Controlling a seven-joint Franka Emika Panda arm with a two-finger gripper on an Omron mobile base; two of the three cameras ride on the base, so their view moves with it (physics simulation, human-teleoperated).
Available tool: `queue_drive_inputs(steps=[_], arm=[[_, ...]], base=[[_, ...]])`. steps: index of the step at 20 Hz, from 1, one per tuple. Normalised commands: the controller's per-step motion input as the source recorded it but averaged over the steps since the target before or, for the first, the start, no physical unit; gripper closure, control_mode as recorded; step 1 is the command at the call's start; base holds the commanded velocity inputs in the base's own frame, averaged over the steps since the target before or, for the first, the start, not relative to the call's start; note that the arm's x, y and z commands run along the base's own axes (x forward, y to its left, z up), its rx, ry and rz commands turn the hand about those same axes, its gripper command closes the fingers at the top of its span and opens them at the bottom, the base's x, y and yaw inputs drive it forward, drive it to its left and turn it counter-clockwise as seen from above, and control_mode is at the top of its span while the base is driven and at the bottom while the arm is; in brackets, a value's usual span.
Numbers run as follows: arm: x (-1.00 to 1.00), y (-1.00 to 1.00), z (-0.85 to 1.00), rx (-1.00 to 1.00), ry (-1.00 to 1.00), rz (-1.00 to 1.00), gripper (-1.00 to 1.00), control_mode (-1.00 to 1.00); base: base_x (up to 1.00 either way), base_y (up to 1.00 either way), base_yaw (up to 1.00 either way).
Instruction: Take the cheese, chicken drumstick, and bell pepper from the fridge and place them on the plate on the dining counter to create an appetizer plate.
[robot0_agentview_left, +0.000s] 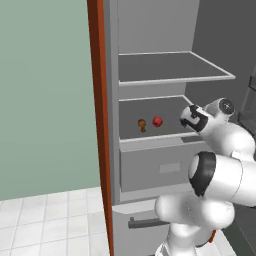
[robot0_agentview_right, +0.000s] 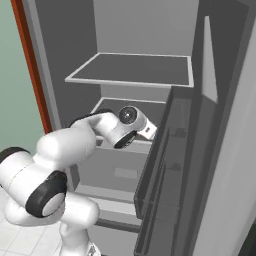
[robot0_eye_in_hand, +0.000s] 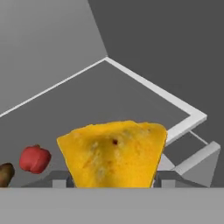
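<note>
The cheese, a yellow-orange wedge, stands large in the hand view between my gripper; its fingertips sit open at both lower sides, not yet shut on it. The red bell pepper and brown chicken drumstick lie to its left on the same shelf. From the left base view the bell pepper and chicken drumstick rest near the front of the fridge middle shelf, with my hand reaching in at the shelf's right. The plate and the dining counter are out of view.
An upper grey shelf hangs above the hand. A drawer front and a bar-handled lower drawer lie below. The open fridge door with its bins stands close on the right. A red-brown panel borders the left.
</note>
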Motion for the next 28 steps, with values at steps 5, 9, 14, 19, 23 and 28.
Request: queue_drive_inputs(steps=[5, 9, 14, 19, 23, 28], arm=[[-1.0, 0.3, 0.77, 0.0, 0.1, 0.09, 1.0, -1.0], [-1.0, 0.54, 0.67, -0.03, 0.14, 0.1, 1.0, -1.0], [-1.0, 0.59, 0.42, -0.05, 0.13, 0.1, 1.0, -1.0], [-0.88, 0.62, 0.06, -0.04, 0.01, 0.12, 1.0, -1.0], [-0.58, 0.71, 0.0, -0.05, 0.0, 0.1, 1.0, -1.0], [-0.09, 0.2, 0.0, 0.0, 0.0, 0.03, 1.0, -1.0]], base=[[0.0, 0.0, 0.0], [0.0, 0.0, 0.0], [0.0, 0.0, 0.0], [0.0, 0.0, 0.0], [0.0, 0.0, 0.0], [0.0, 0.0, 0.0]])
